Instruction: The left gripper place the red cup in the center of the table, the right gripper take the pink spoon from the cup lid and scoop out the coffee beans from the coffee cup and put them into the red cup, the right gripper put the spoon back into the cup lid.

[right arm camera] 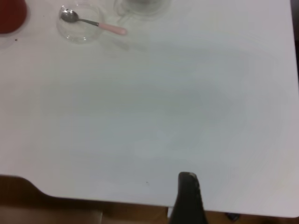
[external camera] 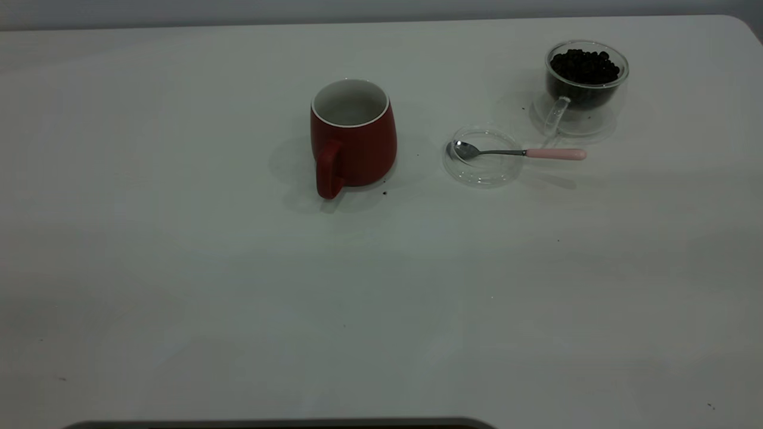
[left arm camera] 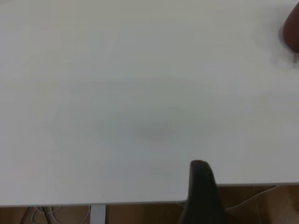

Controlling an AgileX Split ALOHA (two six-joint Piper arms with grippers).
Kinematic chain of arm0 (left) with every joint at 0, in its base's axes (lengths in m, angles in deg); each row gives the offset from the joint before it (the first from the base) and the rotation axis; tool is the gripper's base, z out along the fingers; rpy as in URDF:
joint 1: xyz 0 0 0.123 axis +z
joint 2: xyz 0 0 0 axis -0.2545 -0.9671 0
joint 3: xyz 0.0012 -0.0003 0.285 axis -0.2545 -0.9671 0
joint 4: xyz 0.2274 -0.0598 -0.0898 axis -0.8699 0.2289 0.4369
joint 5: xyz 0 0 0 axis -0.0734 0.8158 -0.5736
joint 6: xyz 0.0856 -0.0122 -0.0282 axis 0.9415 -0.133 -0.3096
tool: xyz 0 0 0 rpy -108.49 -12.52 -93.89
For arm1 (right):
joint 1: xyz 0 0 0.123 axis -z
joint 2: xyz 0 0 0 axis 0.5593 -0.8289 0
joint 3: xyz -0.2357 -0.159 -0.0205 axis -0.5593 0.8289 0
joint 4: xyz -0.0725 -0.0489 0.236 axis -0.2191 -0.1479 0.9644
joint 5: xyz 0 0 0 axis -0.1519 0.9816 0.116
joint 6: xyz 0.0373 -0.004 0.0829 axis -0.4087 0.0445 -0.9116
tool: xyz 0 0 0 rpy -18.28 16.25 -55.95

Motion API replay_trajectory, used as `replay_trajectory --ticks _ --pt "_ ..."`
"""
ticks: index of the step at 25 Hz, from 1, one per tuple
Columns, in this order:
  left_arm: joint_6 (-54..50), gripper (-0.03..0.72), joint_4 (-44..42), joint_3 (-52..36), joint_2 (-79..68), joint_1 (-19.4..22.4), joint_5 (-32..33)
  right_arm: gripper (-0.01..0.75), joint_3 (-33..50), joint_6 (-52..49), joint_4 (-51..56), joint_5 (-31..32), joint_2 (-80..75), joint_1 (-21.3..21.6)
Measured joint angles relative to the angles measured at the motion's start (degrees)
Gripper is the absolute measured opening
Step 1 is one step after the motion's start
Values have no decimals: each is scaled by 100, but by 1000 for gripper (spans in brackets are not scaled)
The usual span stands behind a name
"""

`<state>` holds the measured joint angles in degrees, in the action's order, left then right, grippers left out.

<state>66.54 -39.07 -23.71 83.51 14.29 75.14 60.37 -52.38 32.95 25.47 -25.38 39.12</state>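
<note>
Red cup [external camera: 353,138]: upright near the middle of the table [external camera: 179,268], handle turned toward the near edge. White inside, nothing visible in it. A few dark specks lie on the tabletop just beside its base. In the left wrist view only a sliver of the cup [left arm camera: 292,30] shows at the frame edge; in the right wrist view a red patch [right arm camera: 11,16] shows at a corner.

Cup lid [external camera: 483,156]: shallow clear glass disc, flat on the table, to the right of the red cup and apart from it. Holds the bowl of the pink spoon [external camera: 517,152]; the steel neck crosses the rim and the pink handle reaches out past it to the right. The right wrist view shows the same lid [right arm camera: 79,24] and spoon [right arm camera: 91,22].

Coffee cup [external camera: 583,83]: clear glass, upright, farther back and to the right of the lid, near the table's right corner, handle facing the near side. Filled with coffee beans [external camera: 584,67] heaped close to the rim. Spoon handle tip lies just in front of it, not touching.

Left gripper [left arm camera: 202,186]: one dark finger seen in its wrist view, over the table edge, well apart from the red cup, touching nothing. It is open.

Right gripper [right arm camera: 188,193]: one dark finger seen over the near table edge, well apart from lid and spoon, holding nothing visible. It is open.
</note>
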Motion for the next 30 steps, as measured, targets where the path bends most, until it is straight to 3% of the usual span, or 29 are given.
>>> replay_trajectory --ticks 17,30 --pt "11 569 0 0 0 0 0 628 103 -6 -32 146 1027 0" --pt "11 569 0 0 0 0 0 503 103 -6 -37 166 1155 0"
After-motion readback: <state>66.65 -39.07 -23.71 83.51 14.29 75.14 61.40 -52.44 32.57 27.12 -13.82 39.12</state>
